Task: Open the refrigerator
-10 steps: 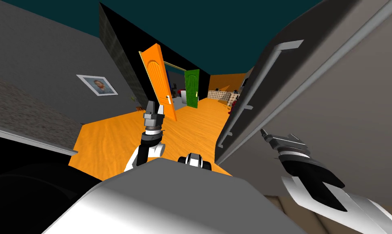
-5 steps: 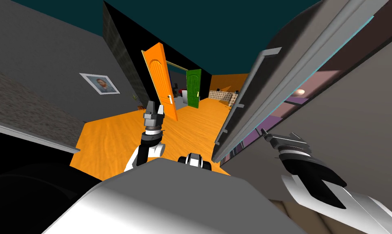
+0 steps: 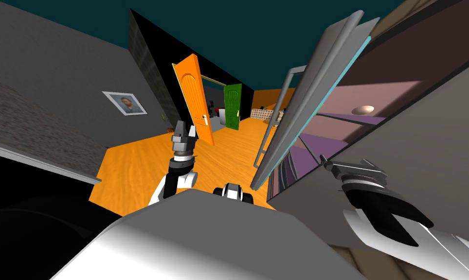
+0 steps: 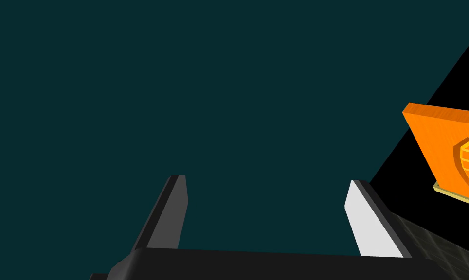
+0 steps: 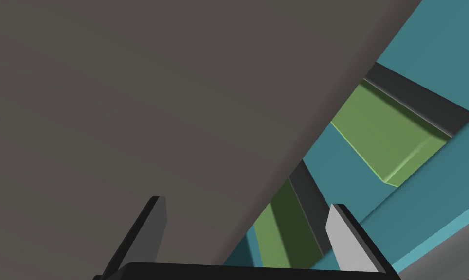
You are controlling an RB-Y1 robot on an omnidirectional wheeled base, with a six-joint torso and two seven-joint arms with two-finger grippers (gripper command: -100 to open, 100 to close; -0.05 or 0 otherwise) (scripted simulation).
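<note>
R of me, fridge door ajar, int. shelves showing.

- No text, label, brand, number or sign can be read in any view.
- A portrait is shown in the framed picture on the grey wall; no lettering can be made out.
- The refrigerator door is plain.

Our head camera looks steeply down and forward, rolled, over the floor toward the orange door. Our left wrist camera points upward and shares that door's top corner. Our right wrist camera sits close against a grey panel, facing the refrigerator door, whose teal edge the head view shares.
</note>
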